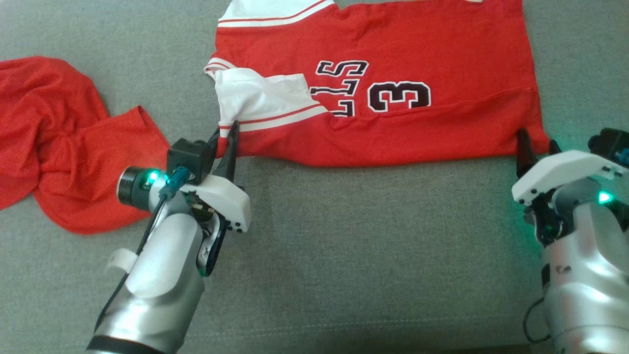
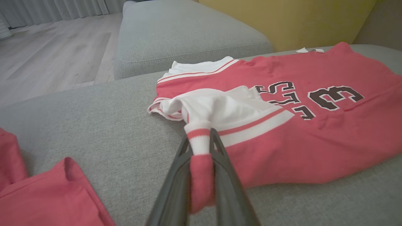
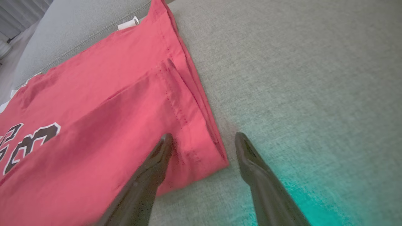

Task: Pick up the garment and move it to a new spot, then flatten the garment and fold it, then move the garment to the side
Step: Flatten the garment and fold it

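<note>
Grey cushion (image 1: 368,255) lies bare nearest you. The risks start just past it, at the near edge of the jersey (image 1: 417,54), which lies partly folded, its near side turned in, over the far middle and right of the cushion, number up.

At its near-left corner your left gripper (image 1: 227,129) has its fingers clamped on a bunched strip of the sleeve trim (image 2: 198,138). That bite is narrow, and from the wrist view I cannot tell whether it holds both layers or just the top one. Lift on it and the cloth could slide out. One layer could also peel up and leave the other behind, spoiling the fold.

At the near-right corner your right gripper (image 3: 204,135) has its fingers wide apart and holds nothing. One finger is over the hem (image 3: 188,125), the other over bare cushion to its right. Close it too high and it grabs air; close it as it stands and it may catch only the top ply of the doubled hem. If you move the left arm before the right has hold, the jersey will skew and wrinkle around the loose corner.

To the left, apart from the jersey but near your left arm, lies a crumpled red cloth (image 1: 59,132). A leftward sweep could drag it along.

Farthest off, a white tag (image 3: 127,23) pokes out at the jersey's far edge. Nothing pins that edge, so a pull toward you may slide the whole jersey instead of folding it.
</note>
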### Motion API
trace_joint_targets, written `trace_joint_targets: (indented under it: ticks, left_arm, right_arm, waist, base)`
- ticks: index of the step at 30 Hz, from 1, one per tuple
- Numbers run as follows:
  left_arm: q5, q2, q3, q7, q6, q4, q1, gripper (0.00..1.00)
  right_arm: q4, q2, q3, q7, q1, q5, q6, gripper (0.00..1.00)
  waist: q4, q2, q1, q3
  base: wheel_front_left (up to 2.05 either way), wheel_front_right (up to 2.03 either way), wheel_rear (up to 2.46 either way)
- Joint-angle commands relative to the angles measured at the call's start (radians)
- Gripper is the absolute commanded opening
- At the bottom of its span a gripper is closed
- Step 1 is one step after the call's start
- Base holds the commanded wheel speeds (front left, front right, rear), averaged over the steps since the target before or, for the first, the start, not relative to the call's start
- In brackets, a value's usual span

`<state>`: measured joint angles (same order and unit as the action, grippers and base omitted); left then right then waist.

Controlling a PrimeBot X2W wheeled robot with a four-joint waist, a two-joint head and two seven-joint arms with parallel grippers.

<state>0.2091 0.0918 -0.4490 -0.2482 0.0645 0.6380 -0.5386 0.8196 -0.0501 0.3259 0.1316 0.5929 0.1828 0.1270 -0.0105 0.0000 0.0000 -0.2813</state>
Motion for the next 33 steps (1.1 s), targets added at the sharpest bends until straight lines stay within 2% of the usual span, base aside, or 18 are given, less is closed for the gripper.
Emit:
trace_joint_targets:
  ticks: [1,2,3,8,17,29,33]
  left_arm:
    - [-0.011,0.029,0.021,-0.005,0.002,-0.038,-0.035,0.00]
    - [-0.012,0.032,0.019,-0.003,0.004,-0.040,-0.033,0.00]
    - [-0.012,0.035,0.018,0.000,0.006,-0.041,-0.032,0.00]
    - [-0.006,0.045,0.014,0.007,0.009,-0.036,-0.011,0.00]
    - [0.010,0.057,0.002,0.016,0.012,-0.036,0.059,0.00]
    - [0.045,0.055,-0.039,0.080,0.005,-0.090,0.220,0.00]
    - [0.064,0.054,-0.058,0.124,0.002,-0.133,0.300,0.00]
  right_arm:
    - [-0.002,0.000,-0.027,-0.005,0.034,-0.009,0.004,1.00]
    - [0.012,0.000,-0.031,-0.008,0.042,-0.010,0.004,0.29]
    - [0.024,0.000,-0.035,-0.015,0.048,-0.011,0.004,0.00]
    - [0.058,0.000,-0.023,-0.069,0.053,-0.016,0.004,0.00]
    - [0.047,0.000,-0.018,-0.123,-0.012,0.099,0.004,0.00]
    - [-0.087,-0.018,-0.021,-0.017,-0.214,0.159,0.004,0.00]
    - [-0.173,-0.014,0.004,0.061,-0.307,0.158,0.004,0.00]
  waist:
    - [0.001,0.0000,0.0000,-0.001]
    - [0.001,0.0000,0.0000,-0.001]
    - [0.000,0.0000,0.0000,0.001]
    - [-0.012,0.0000,0.0000,0.029]
    - [-0.033,0.0000,0.0000,0.116]
    - [-0.040,0.0000,0.0000,0.264]
    - [-0.047,0.0000,0.0000,0.294]
  base:
    - [0.00,0.00,0.00]
    - [0.00,0.00,0.00]
    - [0.00,0.00,0.00]
    - [0.00,0.00,0.00]
    - [0.00,0.00,0.00]
    - [0.00,0.00,0.00]
    - [0.00,0.00,0.00]
